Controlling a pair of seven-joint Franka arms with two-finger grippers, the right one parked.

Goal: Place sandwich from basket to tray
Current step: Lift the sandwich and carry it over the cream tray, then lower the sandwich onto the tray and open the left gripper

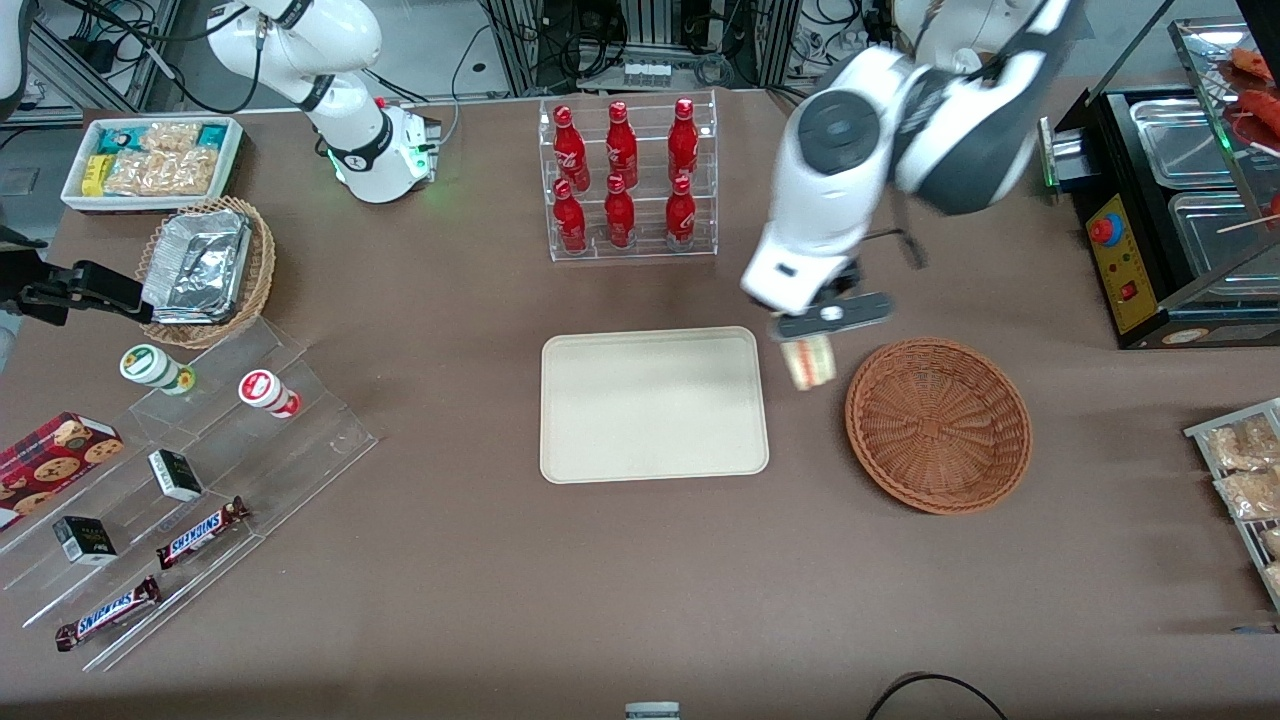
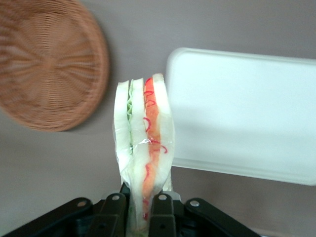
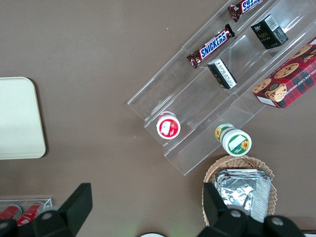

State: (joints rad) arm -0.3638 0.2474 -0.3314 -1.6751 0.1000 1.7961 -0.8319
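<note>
we see the worktop, then the cream tray lying bare, and the reddish-brown basket beside it holding nothing. between them, raised off the surface, our end effector is clenched around the sandwich, its fingers pinching the wedge's narrow end.

Lab mock shop; cables, stocked snack shelves.
</note>
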